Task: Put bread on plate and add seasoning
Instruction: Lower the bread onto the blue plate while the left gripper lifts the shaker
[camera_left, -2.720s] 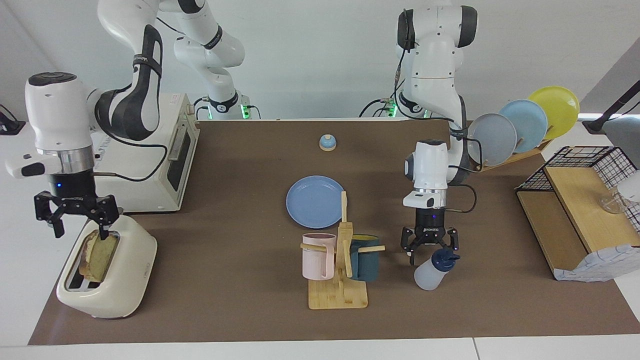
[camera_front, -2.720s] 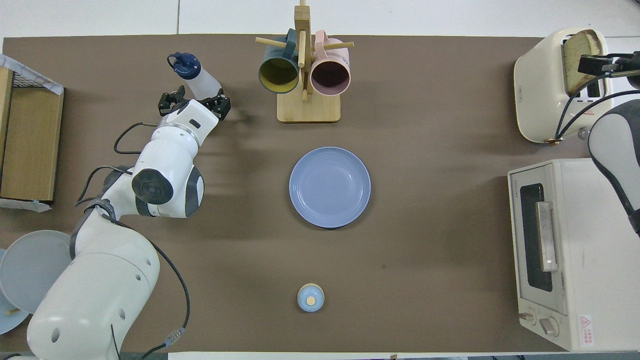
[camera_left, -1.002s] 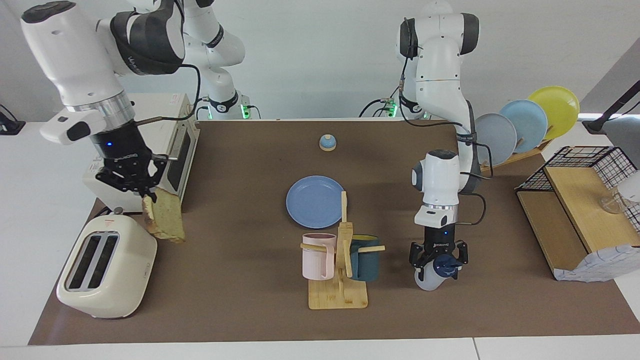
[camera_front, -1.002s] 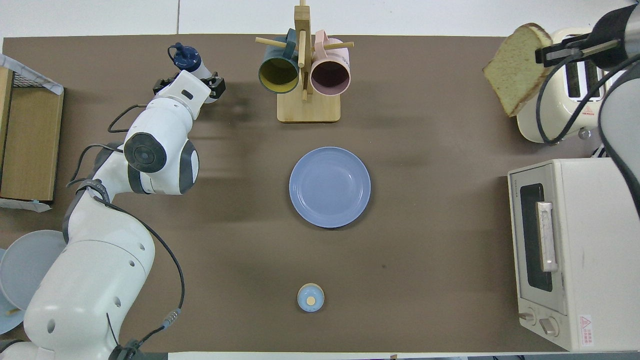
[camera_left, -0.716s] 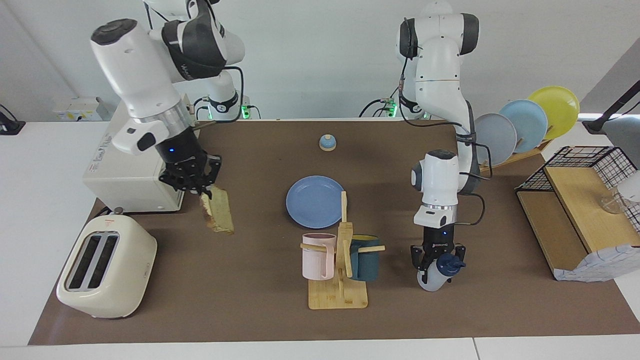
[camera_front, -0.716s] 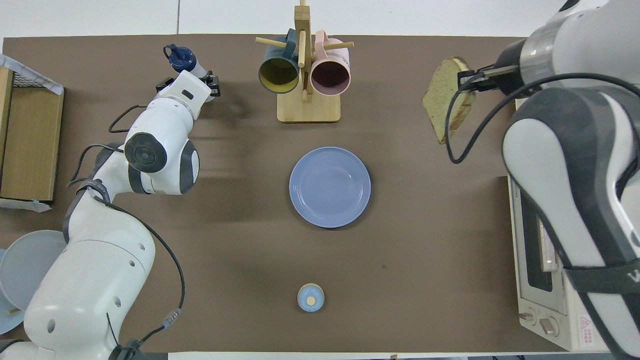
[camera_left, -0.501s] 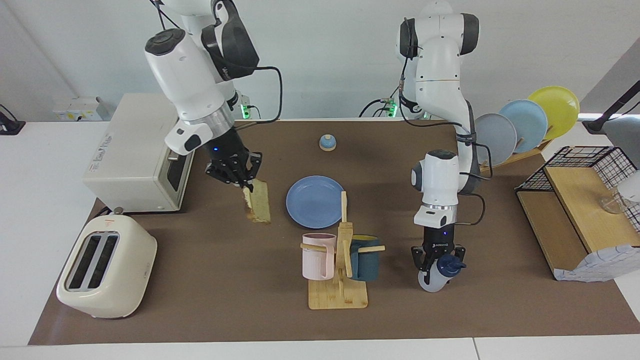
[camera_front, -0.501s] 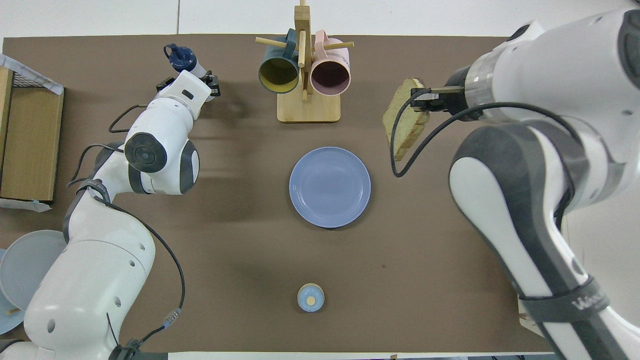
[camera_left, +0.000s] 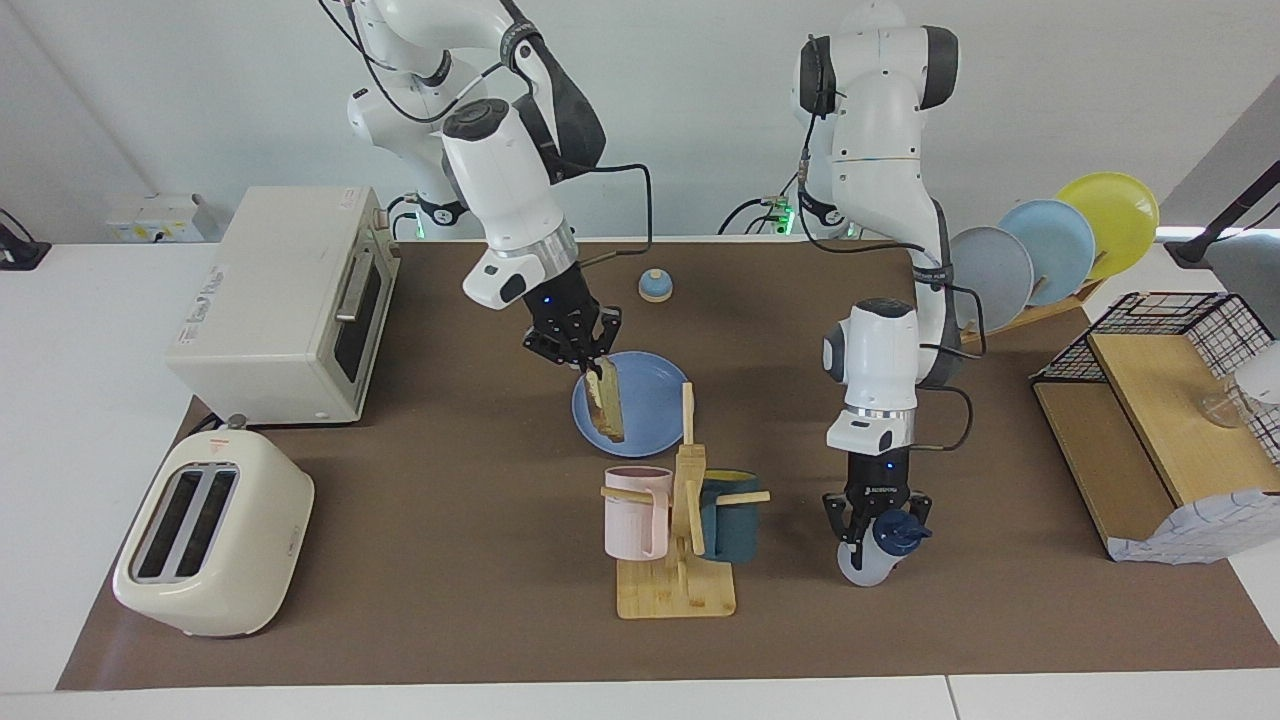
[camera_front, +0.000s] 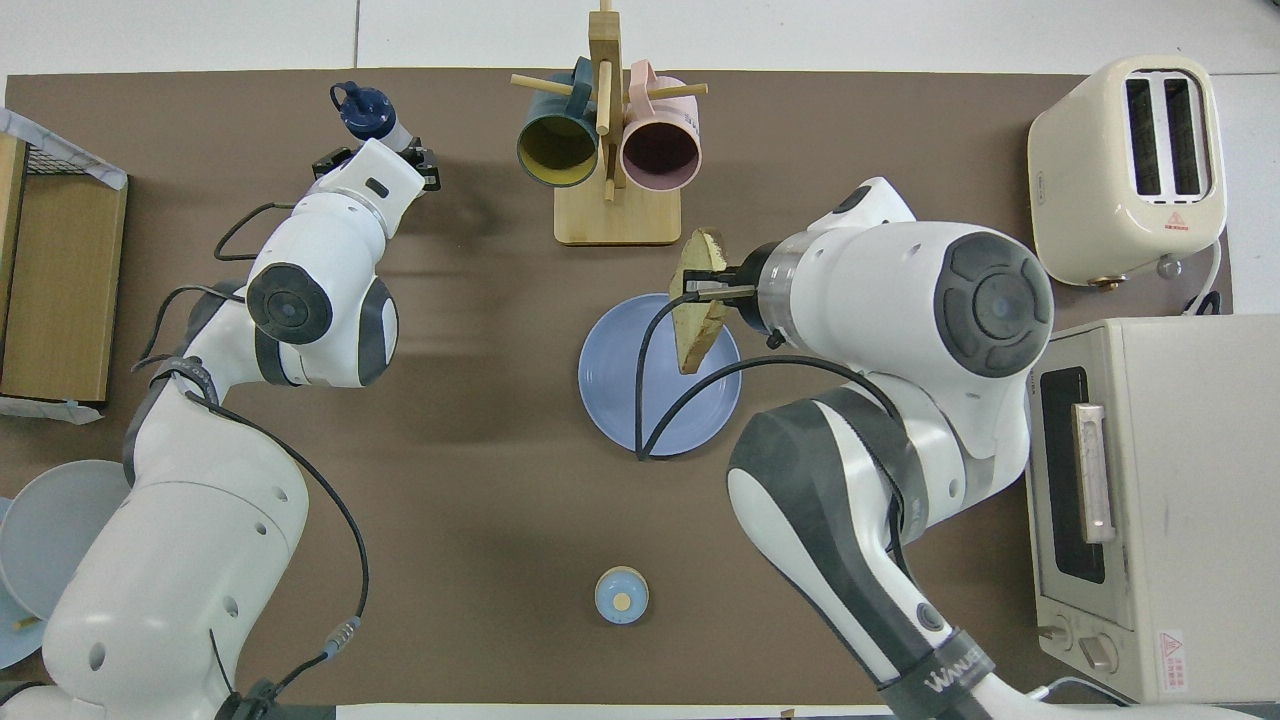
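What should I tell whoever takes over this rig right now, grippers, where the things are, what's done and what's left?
Left gripper: shut on the seasoning, which stands on the table beside the mug rack.
Right gripper: shut on the bread, hanging on edge over the plate.
Done: bread out of the toaster and carried to the plate; seasoning gripped.
Left: lay the bread flat on the plate and let go, then bring the seasoning over and add it.

A toaster (camera_left: 212, 535) is sitting at the right arm's end, with a toaster oven (camera_left: 285, 303) nearer the robots; two mugs are hanging on a wooden rack (camera_left: 678, 520).
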